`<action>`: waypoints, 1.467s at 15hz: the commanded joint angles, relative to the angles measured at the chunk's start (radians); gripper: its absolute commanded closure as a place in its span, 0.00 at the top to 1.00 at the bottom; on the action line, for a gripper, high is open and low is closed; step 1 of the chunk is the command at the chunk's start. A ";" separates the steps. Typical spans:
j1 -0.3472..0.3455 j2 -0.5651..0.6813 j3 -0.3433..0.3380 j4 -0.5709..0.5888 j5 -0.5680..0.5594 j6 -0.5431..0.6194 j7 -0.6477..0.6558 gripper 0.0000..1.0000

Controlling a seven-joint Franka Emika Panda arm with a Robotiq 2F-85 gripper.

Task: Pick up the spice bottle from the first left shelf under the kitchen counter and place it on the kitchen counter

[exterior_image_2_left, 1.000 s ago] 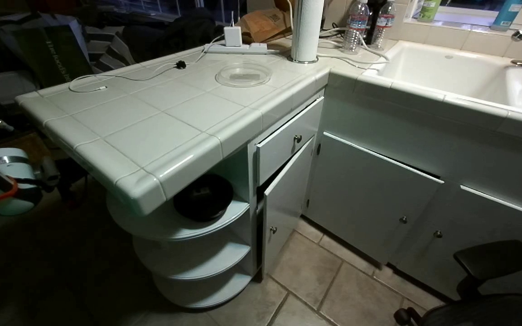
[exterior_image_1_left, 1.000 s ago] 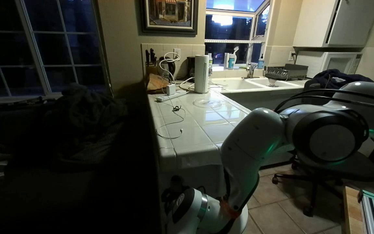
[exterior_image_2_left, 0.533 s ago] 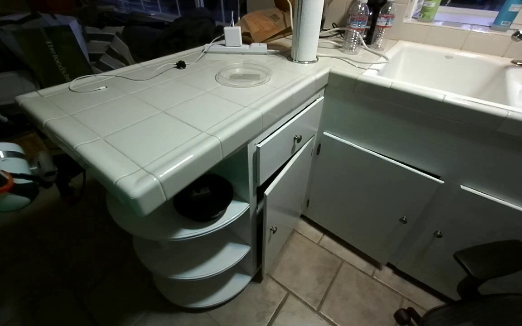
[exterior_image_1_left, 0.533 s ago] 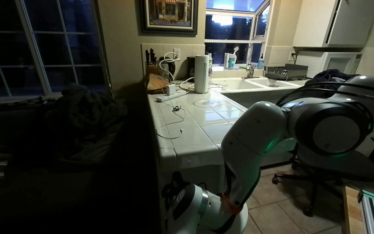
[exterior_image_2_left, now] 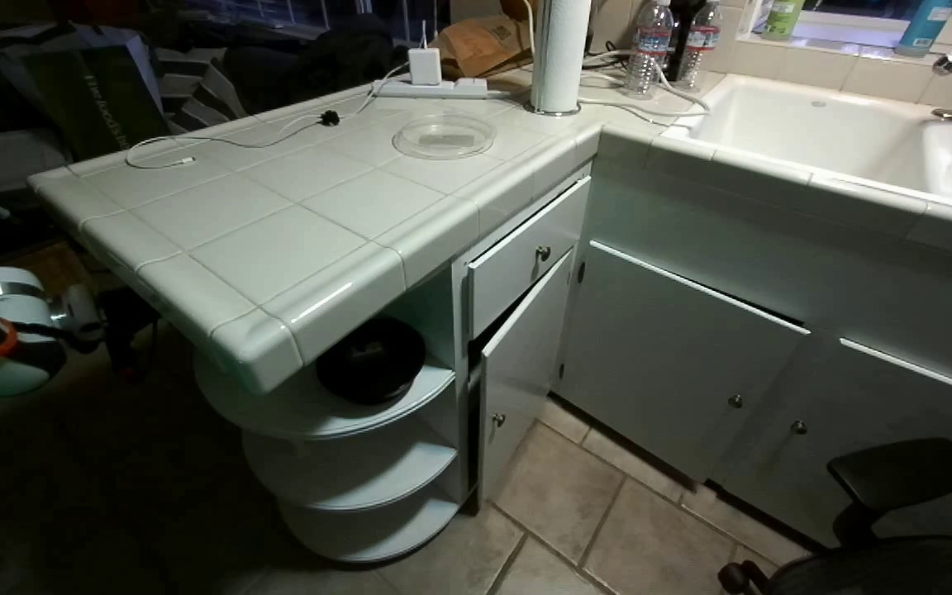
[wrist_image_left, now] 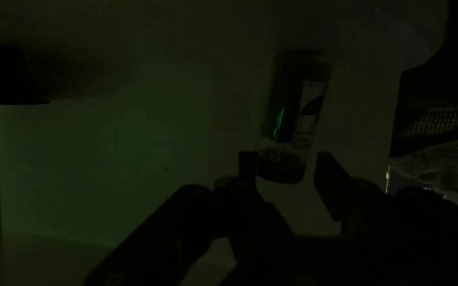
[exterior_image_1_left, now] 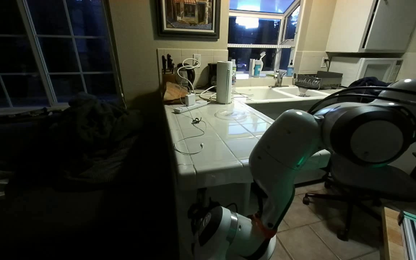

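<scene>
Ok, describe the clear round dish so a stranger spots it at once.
Find the long white tiled countertop. On it, near the upright white paper roll, lies the clear round dish. It is low and transparent, unlike the opaque roll and narrow white power strip.

I can see a brown bag (exterior_image_2_left: 483, 47) near a tall paper roll (exterior_image_2_left: 559, 62), two water bottles (exterior_image_2_left: 648, 54) by a white sink (exterior_image_2_left: 806, 128), a picture (exterior_image_1_left: 190, 16) on the wall (exterior_image_1_left: 135, 57), and a dark chair (exterior_image_1_left: 388, 184).

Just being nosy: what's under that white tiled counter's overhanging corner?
Three curved shelves, the top one bearing a round black object; anything further back is hidden by the kitchen counter.
</scene>
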 commanded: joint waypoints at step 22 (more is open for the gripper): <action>-0.026 0.001 -0.011 -0.023 -0.135 0.046 0.066 1.00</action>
